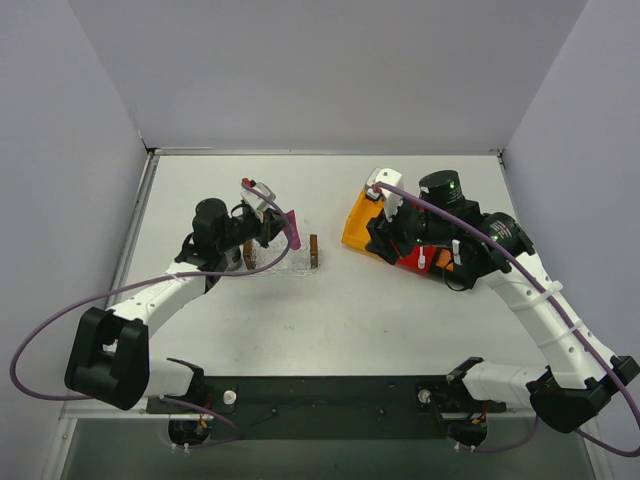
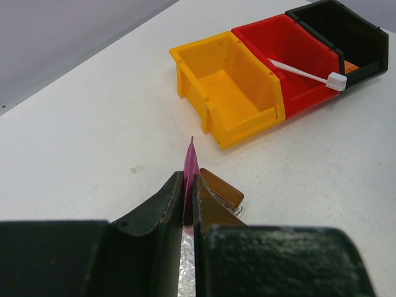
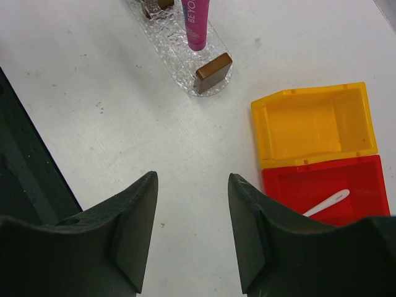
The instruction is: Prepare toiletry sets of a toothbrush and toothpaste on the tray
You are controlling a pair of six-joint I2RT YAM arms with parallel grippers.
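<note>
A white matte surface (image 1: 350,330), lightly specked, fills the space between plain pale grey walls (image 1: 300,70) on three sides. The left hand (image 2: 187,185) is clamped tight on the pink toothpaste tube (image 3: 195,21), holding it over the tray (image 3: 176,52) between its wooden blocks (image 3: 213,72); whether tube and tray touch cannot be told. White lettering on the tube reads "BEYO", the rest cut off. The right hand (image 3: 192,229) hangs partly open and empty near the orange bin (image 3: 315,124). The toothbrush (image 3: 327,202) lies in the red bin (image 3: 291,185), with a black bin (image 2: 346,31) beside that.
</note>
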